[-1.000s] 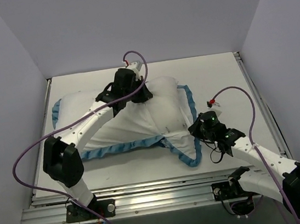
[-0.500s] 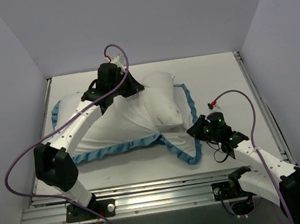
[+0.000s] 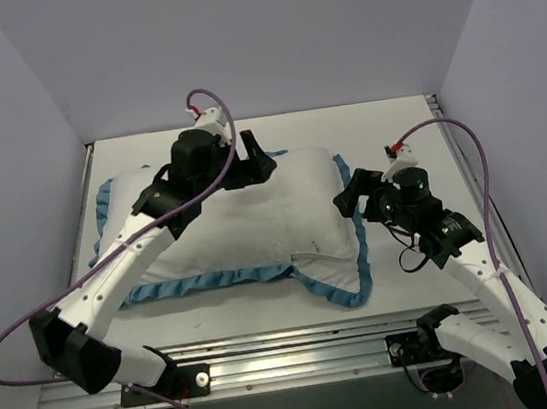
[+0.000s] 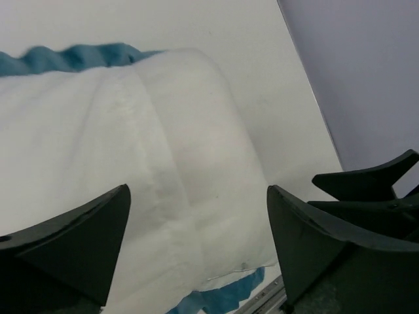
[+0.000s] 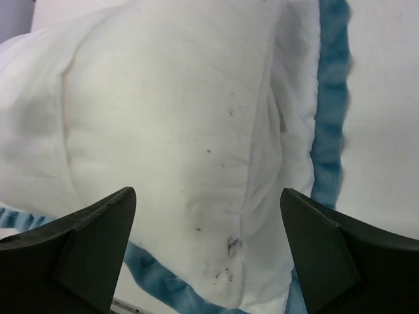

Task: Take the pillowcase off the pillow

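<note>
The plain white pillow lies flat across the middle of the table. The pillowcase shows its white inside and blue ruffled edge along the pillow's near, left and right sides. My left gripper hovers open over the pillow's far edge with nothing between its fingers. In the left wrist view the gripper looks down on the white pillow and a strip of ruffle. My right gripper is open above the pillow's right end. Its wrist view shows the gripper over the pillow's speckled corner beside the ruffle.
The white table ends in an aluminium rail at the near side and a metal rail on the right. Grey walls close in on the left, back and right. Purple cables loop off both arms.
Both grippers went from shut on the fabric to open. The bunched, lifted fabric has dropped and the pillow now lies flat. The right gripper rose and moved back from the near corner.
</note>
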Controlling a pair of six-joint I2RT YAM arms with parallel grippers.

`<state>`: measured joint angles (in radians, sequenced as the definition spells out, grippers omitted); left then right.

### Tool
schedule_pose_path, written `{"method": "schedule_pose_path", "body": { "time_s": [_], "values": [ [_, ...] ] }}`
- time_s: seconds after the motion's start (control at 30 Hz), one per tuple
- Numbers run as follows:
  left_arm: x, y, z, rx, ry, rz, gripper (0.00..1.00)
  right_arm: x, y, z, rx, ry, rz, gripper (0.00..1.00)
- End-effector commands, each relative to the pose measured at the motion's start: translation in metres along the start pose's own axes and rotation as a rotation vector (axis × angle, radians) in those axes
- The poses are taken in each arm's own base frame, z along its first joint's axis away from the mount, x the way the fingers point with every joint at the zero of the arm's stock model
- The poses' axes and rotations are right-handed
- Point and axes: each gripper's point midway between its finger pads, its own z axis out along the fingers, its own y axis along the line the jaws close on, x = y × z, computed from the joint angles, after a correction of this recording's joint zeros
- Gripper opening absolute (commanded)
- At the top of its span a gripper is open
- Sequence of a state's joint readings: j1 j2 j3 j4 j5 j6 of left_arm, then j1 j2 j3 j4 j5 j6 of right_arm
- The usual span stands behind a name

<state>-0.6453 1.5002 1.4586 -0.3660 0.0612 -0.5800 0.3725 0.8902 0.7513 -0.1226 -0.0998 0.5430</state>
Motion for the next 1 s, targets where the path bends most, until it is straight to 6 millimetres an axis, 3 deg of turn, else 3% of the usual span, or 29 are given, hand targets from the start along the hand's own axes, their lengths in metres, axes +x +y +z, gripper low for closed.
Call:
{"method": "schedule_pose_path", "body": {
  "time_s": [0.0, 0.03, 0.17, 0.2, 0.27, 0.3, 0.33, 0.43, 0.47, 0.53, 0.57, 0.63, 0.8, 0.9, 0.97],
  "values": [
    [-0.033, 0.027, -0.066, -0.182, -0.154, 0.051, 0.96, -0.006, 0.016, -0.006, -0.067, 0.044, -0.094, 0.88],
    [-0.027, 0.036, -0.073, -0.222, -0.149, 0.043, 0.97, -0.008, 0.026, -0.006, -0.108, 0.055, -0.102, 0.90],
    [0.006, 0.086, -0.105, -0.412, -0.121, -0.026, 0.96, 0.004, 0.031, 0.023, -0.100, 0.126, -0.143, 0.94],
    [0.027, 0.110, -0.105, -0.467, -0.071, -0.039, 0.96, 0.010, 0.039, 0.029, -0.117, 0.139, -0.164, 0.95],
    [0.047, 0.128, -0.106, -0.494, -0.020, -0.085, 0.95, 0.025, 0.043, 0.044, -0.110, 0.182, -0.198, 0.95],
    [0.068, 0.146, -0.103, -0.529, 0.023, -0.107, 0.95, 0.031, 0.046, 0.051, -0.111, 0.188, -0.211, 0.94],
    [0.073, 0.162, -0.103, -0.559, 0.025, -0.147, 0.95, 0.042, 0.053, 0.054, -0.121, 0.211, -0.230, 0.94],
    [0.089, 0.185, -0.087, -0.560, 0.047, -0.194, 0.95, 0.072, 0.053, 0.065, -0.102, 0.279, -0.248, 0.69],
    [0.096, 0.190, -0.075, -0.556, 0.078, -0.197, 0.95, 0.075, 0.054, 0.066, -0.099, 0.280, -0.232, 0.46],
    [0.084, 0.187, -0.056, -0.515, 0.065, -0.176, 0.95, 0.084, 0.049, 0.063, -0.087, 0.286, -0.217, 0.24],
    [0.087, 0.191, -0.040, -0.516, 0.094, -0.168, 0.95, 0.080, 0.050, 0.057, -0.093, 0.267, -0.207, 0.09],
    [0.069, 0.183, -0.018, -0.455, 0.068, -0.141, 0.95, 0.078, 0.041, 0.053, -0.054, 0.245, -0.185, 0.00],
    [0.004, 0.148, 0.038, -0.290, -0.035, -0.094, 0.96, 0.069, 0.033, 0.034, -0.015, 0.195, -0.155, 0.00],
    [-0.013, 0.126, 0.051, -0.193, -0.054, -0.096, 0.96, 0.072, 0.035, 0.030, -0.029, 0.195, -0.127, 0.00],
    [-0.017, 0.116, 0.046, -0.161, -0.068, -0.099, 0.96, 0.074, 0.037, 0.031, -0.038, 0.196, -0.110, 0.00]
  ]
}}
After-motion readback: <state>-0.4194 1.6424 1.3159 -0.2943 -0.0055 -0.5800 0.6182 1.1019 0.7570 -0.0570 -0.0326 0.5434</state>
